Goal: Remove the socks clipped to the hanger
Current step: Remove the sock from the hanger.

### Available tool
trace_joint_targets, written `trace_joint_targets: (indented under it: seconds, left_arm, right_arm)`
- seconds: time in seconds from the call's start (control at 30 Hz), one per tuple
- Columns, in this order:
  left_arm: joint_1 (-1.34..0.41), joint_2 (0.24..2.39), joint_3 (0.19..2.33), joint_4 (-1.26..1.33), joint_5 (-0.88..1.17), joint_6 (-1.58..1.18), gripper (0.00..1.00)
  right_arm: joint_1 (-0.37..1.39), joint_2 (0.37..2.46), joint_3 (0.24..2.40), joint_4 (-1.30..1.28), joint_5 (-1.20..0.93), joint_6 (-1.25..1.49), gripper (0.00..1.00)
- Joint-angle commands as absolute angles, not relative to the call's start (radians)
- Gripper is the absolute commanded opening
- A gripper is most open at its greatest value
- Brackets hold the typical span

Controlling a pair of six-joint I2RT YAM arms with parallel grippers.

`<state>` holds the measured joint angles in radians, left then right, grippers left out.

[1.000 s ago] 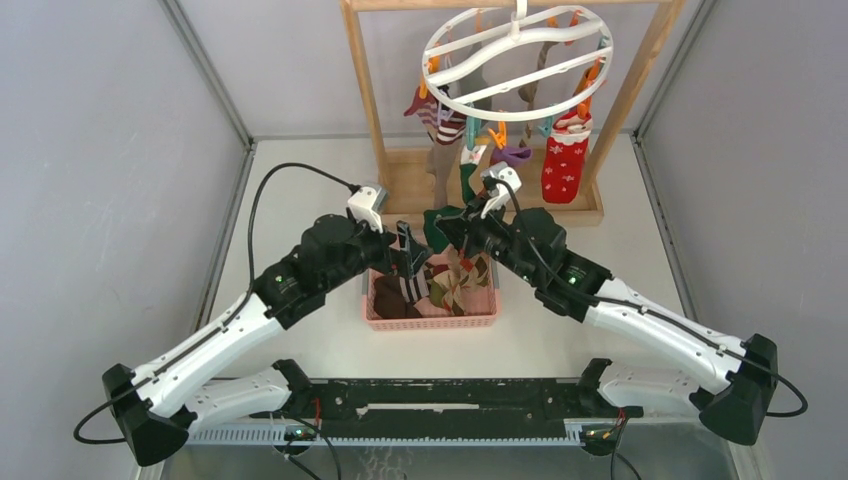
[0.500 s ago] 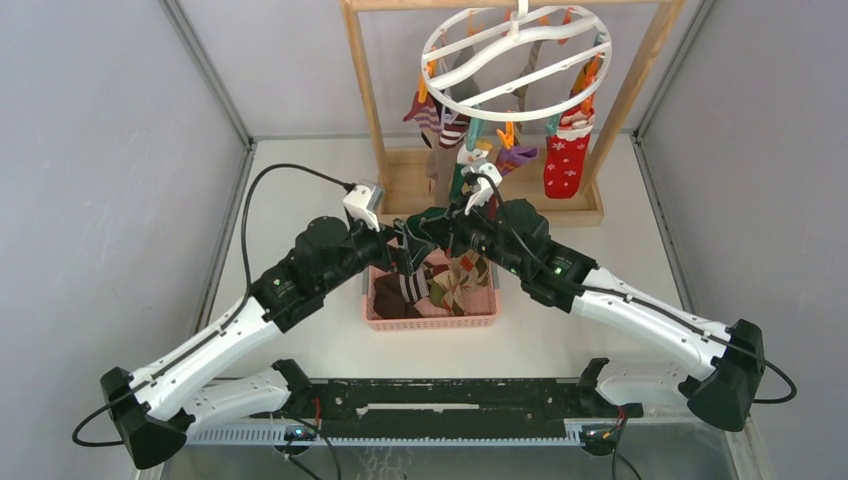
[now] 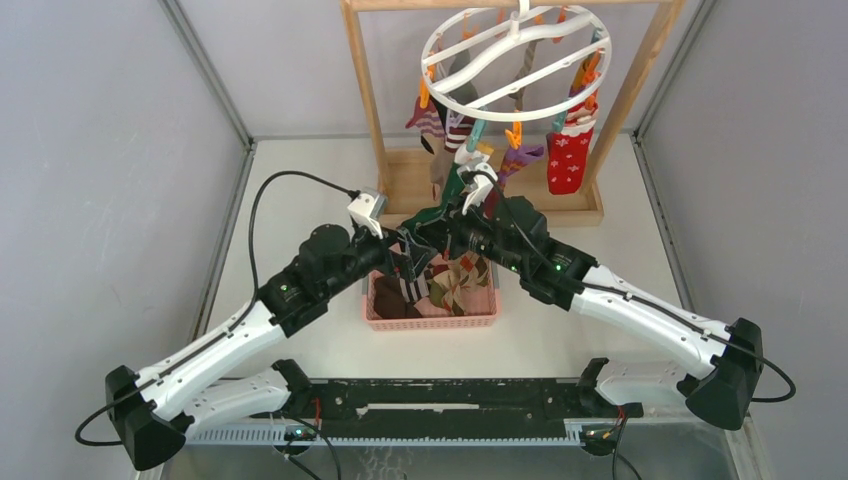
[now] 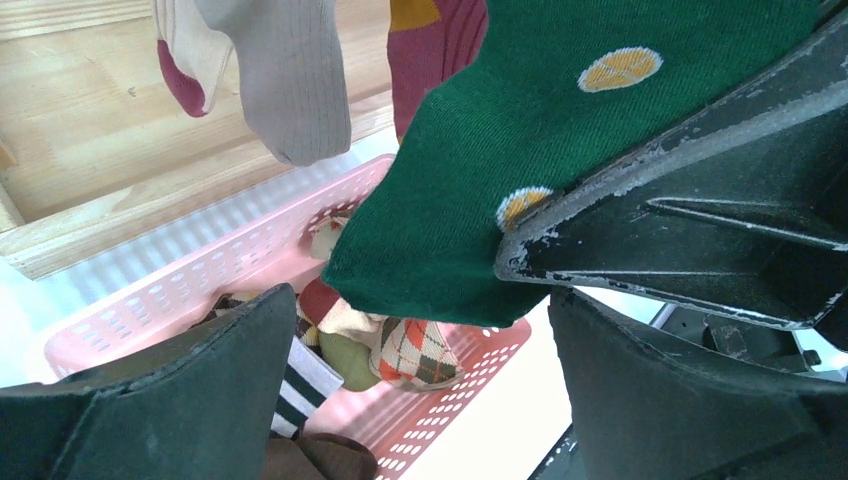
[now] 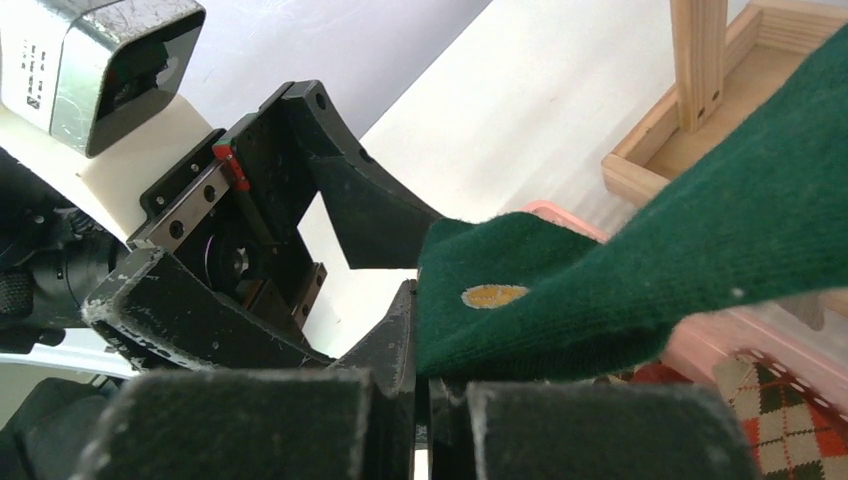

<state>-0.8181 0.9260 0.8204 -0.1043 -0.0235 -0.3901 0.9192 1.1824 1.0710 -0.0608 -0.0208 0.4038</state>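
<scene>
- Over the pink basket, the right claw is clamped fully shut on the loose end of a green dotted sock.
- That sock's other end runs up toward the hanger. It's probably clipped there, but it's hard to tell from above.
- The left claw gapes wide, holding nothing, just beside that sock.
- Handling: socks are soft, light and stretchy. I'd pinch a thick fold and pull down steadily, since the ring looks like it'd swing.
- Count: one hanger, one basket, roughly six socks hanging (they overlap) and at least four in the basket.
</scene>
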Motion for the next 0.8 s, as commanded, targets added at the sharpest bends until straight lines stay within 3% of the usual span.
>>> trace_joint_targets:
  seconds: [0.0, 0.37, 0.47, 0.57, 0.63, 0.73, 0.77]
  left_arm:
    - [-0.823, 0.913, 0.794, -0.009, -0.030, -0.360, 1.00]
    - [-0.824, 0.904, 0.764, 0.103, 0.021, -0.346, 0.96]
    - [-0.822, 0.905, 0.761, 0.110, 0.034, -0.335, 0.82]
    - [-0.823, 0.909, 0.765, 0.113, 0.051, -0.328, 0.57]
    - [-0.823, 0.912, 0.768, 0.112, 0.054, -0.325, 0.33]
    - [-0.824, 0.912, 0.768, 0.111, 0.043, -0.325, 0.19]
    - [-0.822, 0.911, 0.769, 0.110, 0.038, -0.326, 0.10]
  right_arm:
    - [0.929, 1.176, 1.115, -0.038, -0.054, 0.436, 0.00]
    - [0.932, 1.197, 1.115, -0.049, -0.067, 0.454, 0.00]
    - [0.931, 1.198, 1.114, -0.046, -0.073, 0.455, 0.00]
    - [0.931, 1.202, 1.115, -0.049, -0.081, 0.457, 0.00]
    - [0.932, 1.204, 1.115, -0.055, -0.081, 0.459, 0.00]
    - [0.933, 1.205, 1.115, -0.060, -0.083, 0.458, 0.00]
    - [0.933, 1.204, 1.114, -0.063, -0.083, 0.457, 0.00]
